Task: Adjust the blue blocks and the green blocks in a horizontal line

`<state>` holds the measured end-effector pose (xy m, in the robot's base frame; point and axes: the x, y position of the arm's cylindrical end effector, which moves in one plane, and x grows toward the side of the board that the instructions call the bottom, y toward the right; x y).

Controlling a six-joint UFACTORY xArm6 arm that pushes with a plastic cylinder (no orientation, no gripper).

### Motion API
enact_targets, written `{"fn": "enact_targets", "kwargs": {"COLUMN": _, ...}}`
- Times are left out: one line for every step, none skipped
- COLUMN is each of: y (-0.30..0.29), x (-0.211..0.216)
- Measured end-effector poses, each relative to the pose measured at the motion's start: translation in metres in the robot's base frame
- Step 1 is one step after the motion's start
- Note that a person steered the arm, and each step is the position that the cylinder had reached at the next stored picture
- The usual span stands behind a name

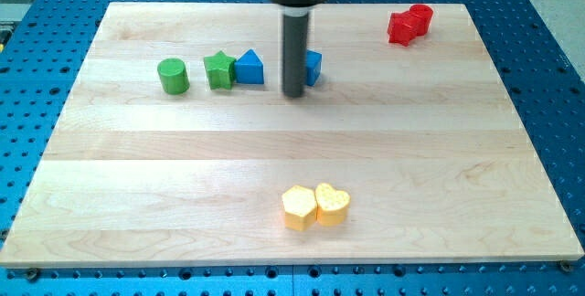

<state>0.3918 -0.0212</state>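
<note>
A green cylinder [173,76] stands at the upper left of the wooden board [183,168]. To its right a green star block [219,70] touches a blue triangular block [249,68]. My rod comes down from the view's top and my tip [293,93] rests on the board to the right of the blue triangular block. A second blue block [313,67] sits just right of the rod, partly hidden behind it; its shape cannot be made out. The four blocks lie roughly in a row.
Two red blocks [409,24] touch each other at the board's upper right. A yellow hexagon [299,207] and a yellow heart [332,204] touch near the bottom centre. Blue perforated table surrounds the board.
</note>
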Motion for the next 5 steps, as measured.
{"fn": "enact_targets", "kwargs": {"y": -0.076, "x": 0.017}}
{"fn": "enact_targets", "kwargs": {"y": -0.186, "x": 0.042}}
{"fn": "enact_targets", "kwargs": {"y": -0.183, "x": 0.026}}
{"fn": "enact_targets", "kwargs": {"y": -0.175, "x": 0.033}}
{"fn": "enact_targets", "kwargs": {"y": -0.157, "x": 0.018}}
